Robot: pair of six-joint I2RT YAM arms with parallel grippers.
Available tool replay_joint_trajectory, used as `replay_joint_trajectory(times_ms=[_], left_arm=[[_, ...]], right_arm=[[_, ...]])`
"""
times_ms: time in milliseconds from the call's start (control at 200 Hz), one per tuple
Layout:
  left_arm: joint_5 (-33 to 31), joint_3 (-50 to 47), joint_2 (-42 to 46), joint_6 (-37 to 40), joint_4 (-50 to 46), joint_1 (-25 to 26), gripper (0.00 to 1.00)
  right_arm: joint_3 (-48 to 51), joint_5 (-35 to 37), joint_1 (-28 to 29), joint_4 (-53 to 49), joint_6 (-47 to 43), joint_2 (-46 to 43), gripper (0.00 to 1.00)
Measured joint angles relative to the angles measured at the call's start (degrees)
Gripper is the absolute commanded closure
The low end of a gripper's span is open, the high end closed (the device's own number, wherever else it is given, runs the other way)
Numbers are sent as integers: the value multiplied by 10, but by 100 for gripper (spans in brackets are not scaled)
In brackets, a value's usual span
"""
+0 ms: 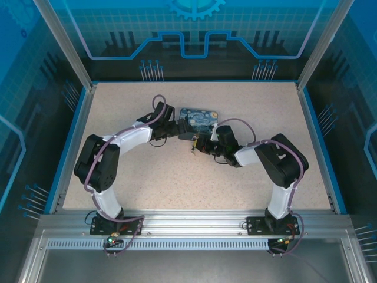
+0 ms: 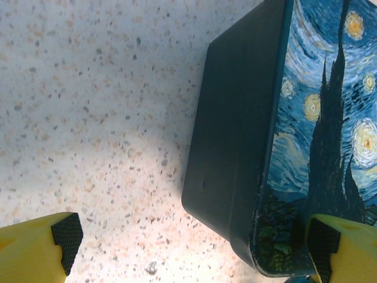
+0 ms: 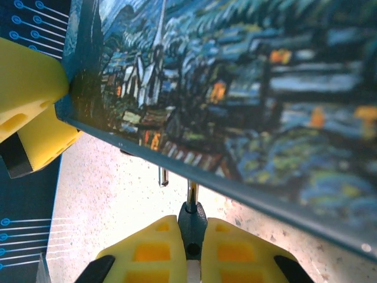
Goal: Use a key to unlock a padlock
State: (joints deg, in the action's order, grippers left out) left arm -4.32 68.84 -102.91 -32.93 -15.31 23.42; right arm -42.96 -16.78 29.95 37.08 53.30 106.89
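My right gripper [image 3: 192, 229] is shut on the key [image 3: 192, 194], a silvery blade with a dark teal head pinched between the yellow fingers. The blade runs up behind the edge of the swirl-printed blue box [image 3: 247, 100], and a short silvery pin [image 3: 164, 175] hangs just left of it. The padlock is hidden behind that edge. In the top view my right gripper [image 1: 199, 145] sits at the near corner of the box [image 1: 198, 120], with my left gripper [image 1: 175, 127] against its left side. My left gripper [image 2: 194, 243] is open wide, and a corner of the box [image 2: 235, 147] lies between its jaws.
The speckled tabletop [image 1: 177, 177] spreads around both arms. Blue rails and clear walls [image 1: 70, 112] close it in on the left, right and back. One yellow finger of my left gripper [image 3: 29, 88] shows at the box's far corner in the right wrist view.
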Motion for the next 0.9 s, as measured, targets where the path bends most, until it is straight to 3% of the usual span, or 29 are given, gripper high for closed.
replay_joint_trajectory(times_ms=[555,715,900], left_arm=[[-22,7,-25,-6,13,0,2],[-19,-6,-23,-21,38,0,3],[-3,-15,-18,-32,43,-3,6]], right_arm=[[12,12,3,54,109,1,100],[24,44,13,115,137,19,100],[37,96,16,235,214,103,100]])
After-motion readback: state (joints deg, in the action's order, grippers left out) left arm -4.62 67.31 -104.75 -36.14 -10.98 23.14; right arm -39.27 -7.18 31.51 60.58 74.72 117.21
